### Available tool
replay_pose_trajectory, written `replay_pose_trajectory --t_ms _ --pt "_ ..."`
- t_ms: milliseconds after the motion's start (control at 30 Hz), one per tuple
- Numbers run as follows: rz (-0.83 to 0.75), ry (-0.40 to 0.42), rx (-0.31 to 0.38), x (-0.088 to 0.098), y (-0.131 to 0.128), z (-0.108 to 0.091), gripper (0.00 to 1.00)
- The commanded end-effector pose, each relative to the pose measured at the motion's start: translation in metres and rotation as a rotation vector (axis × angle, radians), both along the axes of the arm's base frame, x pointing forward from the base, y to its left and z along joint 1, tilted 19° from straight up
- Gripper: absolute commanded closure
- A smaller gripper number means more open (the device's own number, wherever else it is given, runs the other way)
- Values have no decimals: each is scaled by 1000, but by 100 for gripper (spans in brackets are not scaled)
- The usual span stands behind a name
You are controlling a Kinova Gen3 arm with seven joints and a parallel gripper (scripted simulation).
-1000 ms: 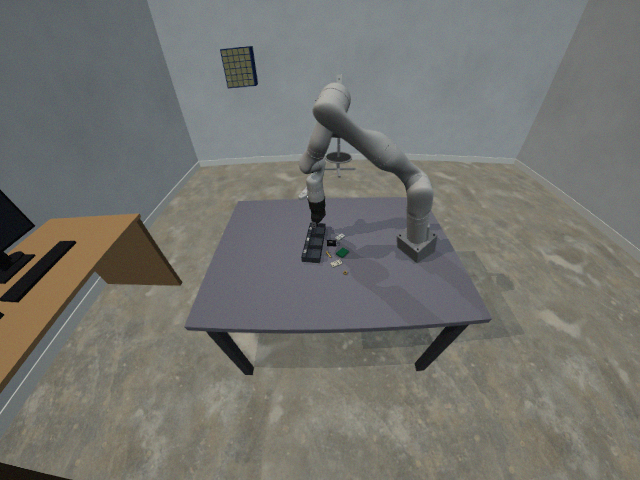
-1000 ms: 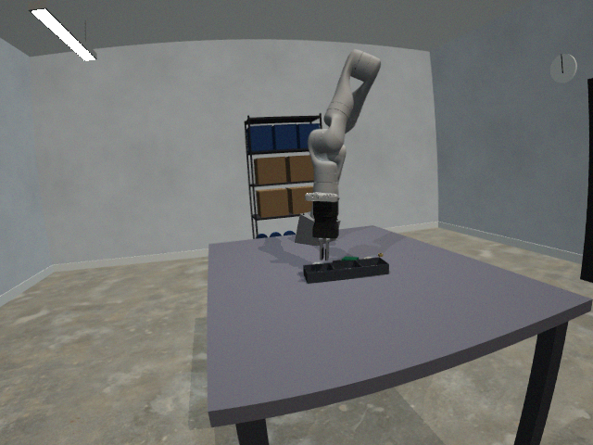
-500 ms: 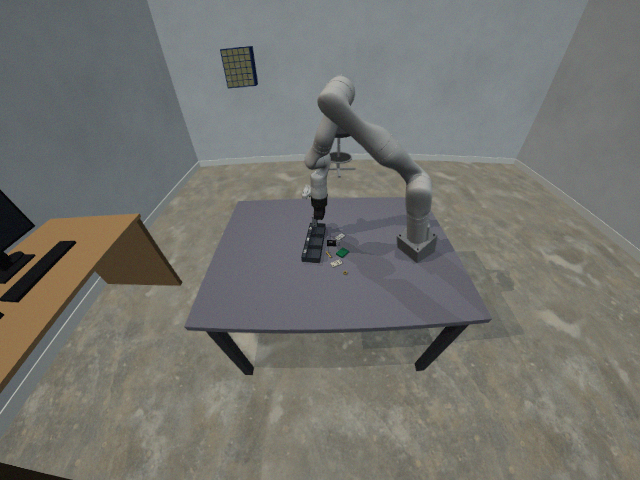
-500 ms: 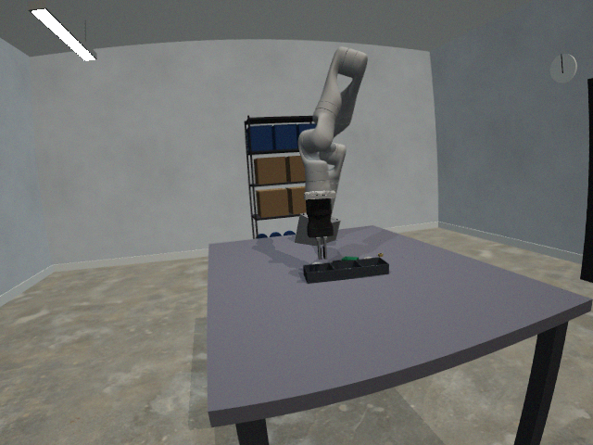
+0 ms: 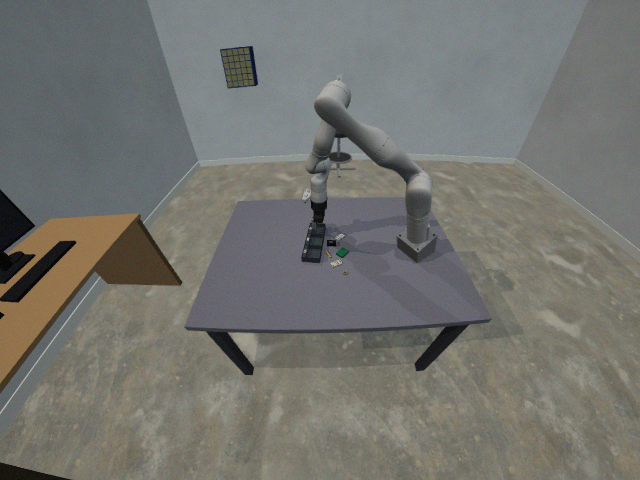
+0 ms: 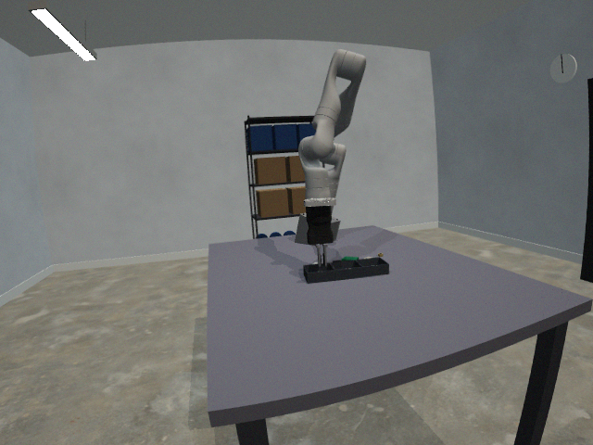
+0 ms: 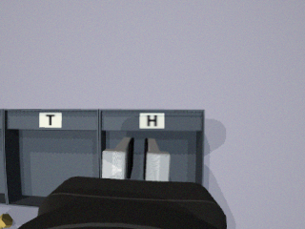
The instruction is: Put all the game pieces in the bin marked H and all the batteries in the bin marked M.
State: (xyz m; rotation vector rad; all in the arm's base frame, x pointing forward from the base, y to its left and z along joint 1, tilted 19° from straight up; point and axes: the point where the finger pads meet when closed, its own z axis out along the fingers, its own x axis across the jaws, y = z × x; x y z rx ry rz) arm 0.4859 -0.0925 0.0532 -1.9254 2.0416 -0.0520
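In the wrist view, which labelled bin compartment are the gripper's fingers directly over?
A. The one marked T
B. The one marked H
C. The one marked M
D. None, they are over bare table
B. In the wrist view the two fingers hang inside the outline of the compartment whose label reads H, the end compartment of the bin; the T label marks its neighbour to the side.

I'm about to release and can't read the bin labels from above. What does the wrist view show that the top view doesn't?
Wrist only: the T and H labels, with the gripper over the H compartment, fingers narrowly apart. Whether anything is pinched between them is unclear.
Top only: the green piece and white domino lying beside the bins, and the arm's base.
Both: the bin tray and the table.
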Motion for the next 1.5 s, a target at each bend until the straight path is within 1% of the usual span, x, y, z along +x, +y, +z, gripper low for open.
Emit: replay_pose_trajectory --t_ms 0,167,1467 --pt "-2 11 3 -1 1 -11 69" --pt "-2 11 3 2 3 -24 69" --pt "-2 10 3 2 3 -24 69"
